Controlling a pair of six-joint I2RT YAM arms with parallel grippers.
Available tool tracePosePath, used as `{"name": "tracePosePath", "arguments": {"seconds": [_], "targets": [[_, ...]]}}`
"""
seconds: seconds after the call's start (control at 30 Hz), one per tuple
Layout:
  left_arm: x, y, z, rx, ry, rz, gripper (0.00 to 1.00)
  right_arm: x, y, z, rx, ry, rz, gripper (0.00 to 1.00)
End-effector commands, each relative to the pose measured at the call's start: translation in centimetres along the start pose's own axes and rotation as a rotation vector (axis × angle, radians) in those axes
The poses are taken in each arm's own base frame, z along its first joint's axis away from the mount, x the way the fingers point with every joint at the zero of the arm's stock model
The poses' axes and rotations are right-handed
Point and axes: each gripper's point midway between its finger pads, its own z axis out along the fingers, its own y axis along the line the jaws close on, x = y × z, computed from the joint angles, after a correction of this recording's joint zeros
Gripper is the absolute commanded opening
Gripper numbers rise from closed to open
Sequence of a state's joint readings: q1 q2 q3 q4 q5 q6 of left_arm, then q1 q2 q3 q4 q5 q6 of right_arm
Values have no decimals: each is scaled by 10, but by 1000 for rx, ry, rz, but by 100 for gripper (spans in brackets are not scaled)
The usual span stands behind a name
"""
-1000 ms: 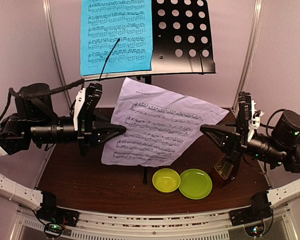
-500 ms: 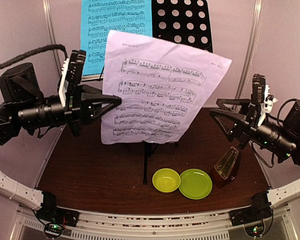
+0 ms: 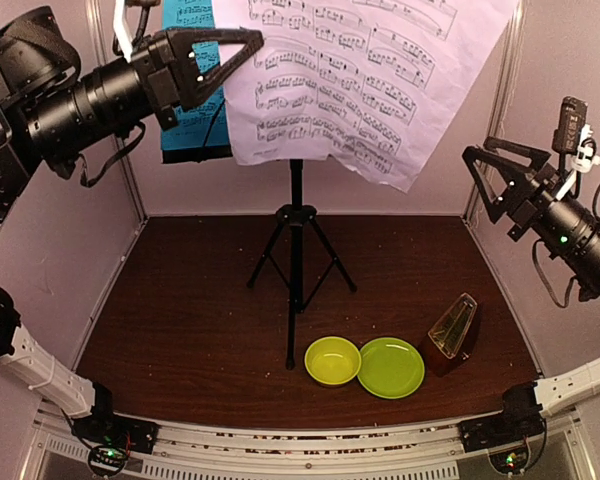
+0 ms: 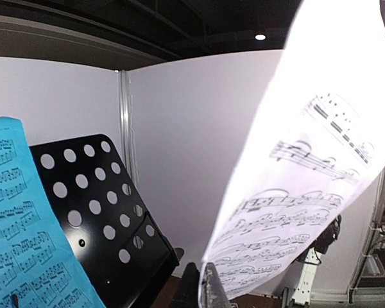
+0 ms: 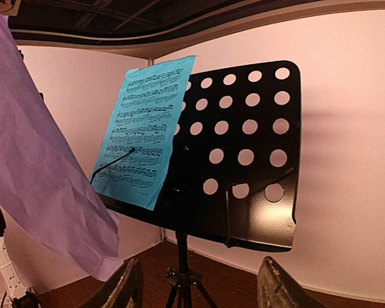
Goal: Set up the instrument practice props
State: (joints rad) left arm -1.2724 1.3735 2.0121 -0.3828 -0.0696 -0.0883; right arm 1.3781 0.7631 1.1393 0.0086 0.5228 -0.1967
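Top external view: both arms are seen raised above the dark brown table [image 3: 180, 300].
Left arm: the left gripper [image 3: 252, 42] is clamped on the left edge of the lilac sheet [image 3: 360, 80].
Lilac sheet: it is held high in front of the stand, with the printed staves turned toward the overhead camera and its lower corner hanging to the right. In the left wrist view the paper is seen pinched at the bottom edge, apart from the black desk behind it.
Right arm: the right gripper [image 3: 480, 185] is held at the right side, well apart from the lilac sheet. Its jaws are spread and nothing is seen between them. In the right wrist view both fingers are seen wide apart at the bottom edge.
Music stand [image 3: 296, 260]: it is set upright on its tripod legs, toward the back of the table. Its perforated desk is largely hidden from above by the lilac sheet.
Cyan sheet [image 5: 147, 128]: it is rested on the left half of the desk, and a thin black wire is laid across its lower part.
Metronome [image 3: 452, 328]: it is stood on the table at front right, just beside the plate [image 3: 391, 367].
Bowl [image 3: 332, 360]: it is placed just left of the plate, near the front edge. Whether the two touch cannot be told.
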Motion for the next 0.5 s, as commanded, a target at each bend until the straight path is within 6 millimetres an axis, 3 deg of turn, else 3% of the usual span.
{"name": "tracePosePath", "arguments": {"seconds": [0.0,0.23,0.47], "targets": [[-20,35,6,-120,-34,-81,0,-14,-19,2,93,-17,23,62],[-30,99,8,-269,-94,-195,0,-17,-38,6,176,5,92,63],[-26,114,19,-325,-112,-202,0,-20,-53,20,238,12,184,63]]}}
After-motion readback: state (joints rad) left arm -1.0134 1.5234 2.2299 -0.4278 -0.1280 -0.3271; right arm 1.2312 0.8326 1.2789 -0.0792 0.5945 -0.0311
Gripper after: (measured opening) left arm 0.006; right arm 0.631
